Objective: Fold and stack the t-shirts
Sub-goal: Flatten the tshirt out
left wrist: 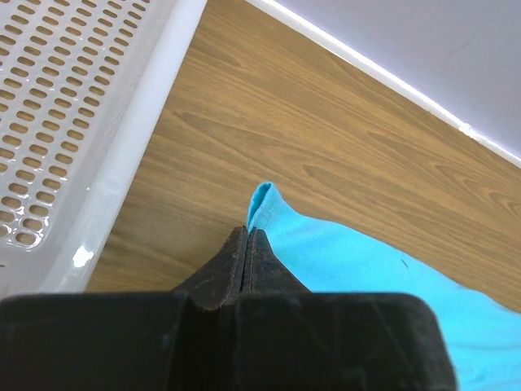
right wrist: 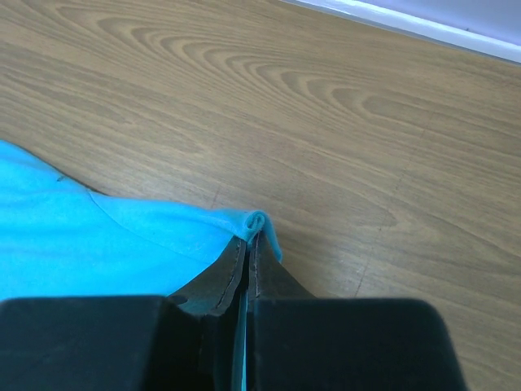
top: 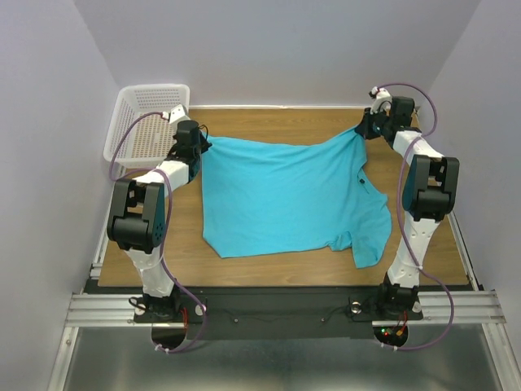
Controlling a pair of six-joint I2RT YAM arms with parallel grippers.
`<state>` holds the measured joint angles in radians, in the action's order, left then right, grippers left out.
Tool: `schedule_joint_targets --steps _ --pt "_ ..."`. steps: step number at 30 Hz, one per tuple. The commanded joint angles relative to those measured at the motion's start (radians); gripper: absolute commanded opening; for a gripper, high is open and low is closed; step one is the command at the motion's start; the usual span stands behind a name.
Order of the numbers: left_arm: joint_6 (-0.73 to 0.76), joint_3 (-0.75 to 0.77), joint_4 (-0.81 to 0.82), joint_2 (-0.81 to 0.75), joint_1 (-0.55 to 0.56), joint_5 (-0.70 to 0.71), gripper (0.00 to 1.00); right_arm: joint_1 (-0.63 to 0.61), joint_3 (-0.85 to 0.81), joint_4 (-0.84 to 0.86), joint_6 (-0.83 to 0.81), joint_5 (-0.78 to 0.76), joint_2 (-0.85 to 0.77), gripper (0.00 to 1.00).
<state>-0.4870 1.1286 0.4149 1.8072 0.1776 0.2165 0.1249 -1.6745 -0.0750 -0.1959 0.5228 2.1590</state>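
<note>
Pinching the shirt [top: 285,195] at both ends of its upper edge.

- Left gripper [top: 198,148]: clamped on the upper-left corner. In the wrist view the jaws are closed flat, and a small fold of cyan cloth pokes out past the tips.
- Right gripper [top: 364,130]: clamped on the upper-right tip. Same there, cloth pinched between closed jaws with a little loop of fabric at the tip.

The shirt is spread on the surface [top: 277,269], mid-frame in the top view. The held edge runs left to right between my two grippers and sags a bit in the middle. All the rest of the cloth lies below that line, toward the bottom of the frame.

I read the long axis as left-right:
- The straight edge on the left looks like the hem.
- The dark mark [top: 361,181] and a sleeve [top: 370,244] sit at the right, so that's the neck end.

Each arm is on its own side, so there's no crossover. The lower edge is free, well apart from both grippers and roughly parallel to the held edge.

My guess is the next move is carrying the held edge down the frame over the body. Both grippers need to travel together or the edge skews.

The basket [top: 151,114] is just beside the left gripper, upper left, and not touching the shirt.
</note>
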Motion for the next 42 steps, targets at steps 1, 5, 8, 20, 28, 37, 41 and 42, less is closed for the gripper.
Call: schedule_joint_targets --steps 1,5,8,20,28,37,41,42 --pt "0.039 0.056 0.032 -0.006 -0.007 -0.003 0.0 0.007 -0.048 0.066 -0.023 0.04 -0.019 0.0" --pt "0.039 0.034 0.033 -0.026 -0.013 0.027 0.0 0.007 -0.063 0.066 -0.043 0.084 -0.01 0.0" --pt "0.041 0.028 0.035 -0.035 -0.018 0.021 0.0 0.007 -0.085 0.112 -0.05 0.201 0.021 0.01" --pt "0.067 0.036 0.044 -0.043 -0.023 -0.002 0.0 0.005 -0.18 0.187 -0.079 0.321 0.134 0.01" --pt "0.094 0.031 0.078 -0.049 -0.026 -0.049 0.0 0.009 -0.111 0.193 -0.126 0.266 0.075 0.01" --pt "0.113 0.056 0.088 -0.023 -0.026 -0.078 0.0 0.05 -0.027 0.219 -0.134 0.192 0.006 0.0" --pt "0.113 0.083 0.091 -0.003 -0.026 -0.109 0.0 0.062 -0.01 0.242 -0.119 0.212 -0.001 0.01" --pt "0.113 0.092 0.096 0.001 -0.026 -0.121 0.0 0.062 -0.008 0.245 -0.116 0.22 0.001 0.01"
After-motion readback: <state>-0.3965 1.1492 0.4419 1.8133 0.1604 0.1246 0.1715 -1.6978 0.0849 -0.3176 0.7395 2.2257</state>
